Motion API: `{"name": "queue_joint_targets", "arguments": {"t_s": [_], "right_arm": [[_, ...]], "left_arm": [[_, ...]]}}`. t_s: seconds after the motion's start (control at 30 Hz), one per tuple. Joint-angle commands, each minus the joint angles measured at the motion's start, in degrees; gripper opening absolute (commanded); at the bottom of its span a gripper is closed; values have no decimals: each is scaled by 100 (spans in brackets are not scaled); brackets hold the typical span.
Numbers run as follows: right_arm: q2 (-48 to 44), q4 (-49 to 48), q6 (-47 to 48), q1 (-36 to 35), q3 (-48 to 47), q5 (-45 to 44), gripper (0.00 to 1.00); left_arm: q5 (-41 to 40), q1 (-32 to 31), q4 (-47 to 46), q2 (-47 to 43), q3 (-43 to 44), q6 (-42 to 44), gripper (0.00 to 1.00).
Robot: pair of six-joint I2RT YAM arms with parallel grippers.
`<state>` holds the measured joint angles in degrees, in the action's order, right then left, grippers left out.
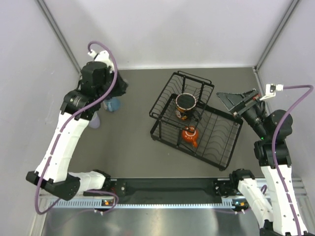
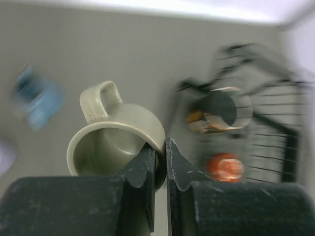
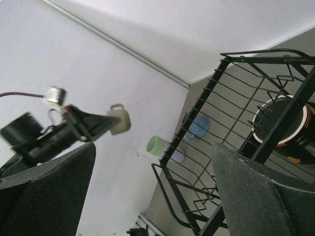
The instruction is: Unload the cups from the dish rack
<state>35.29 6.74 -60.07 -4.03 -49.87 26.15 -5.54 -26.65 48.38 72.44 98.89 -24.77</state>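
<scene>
My left gripper (image 2: 161,152) is shut on the rim of the small beige mug (image 2: 115,137), held in the air left of the black wire dish rack (image 1: 224,142). In the top view this gripper (image 1: 121,88) hides the mug. The rack holds the black patterned mug (image 1: 186,103) on its upper tier and the squat orange cup (image 1: 190,134) below. The blue mug (image 1: 113,104) and lavender tumbler (image 1: 95,120) stand on the table to the left. The mint-green tumbler (image 3: 157,145) shows in the right wrist view. My right gripper (image 1: 227,103) hangs open and empty at the rack's right end.
Grey walls close in the table on the left, back and right. The left arm (image 1: 69,132) reaches over the standing cups. The arms' base rail (image 1: 167,189) runs along the near edge.
</scene>
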Motion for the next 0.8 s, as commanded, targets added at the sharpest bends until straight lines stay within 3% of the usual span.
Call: {"name": "queue_joint_targets", "arguments": {"t_s": [0.0,0.33,0.77], "right_arm": [[-75,11,320,-36,38,-40,100],[-31,344,681,-27,205,-216,100],[-119,820,962,-19,240,-629,100]], "left_arm": [[104,766,269,-195,-834,-1,0],[-200,1144,-311,-476,-3241,-807,0],[-201,1690,-611,-661,-4747,-1345,0]]}}
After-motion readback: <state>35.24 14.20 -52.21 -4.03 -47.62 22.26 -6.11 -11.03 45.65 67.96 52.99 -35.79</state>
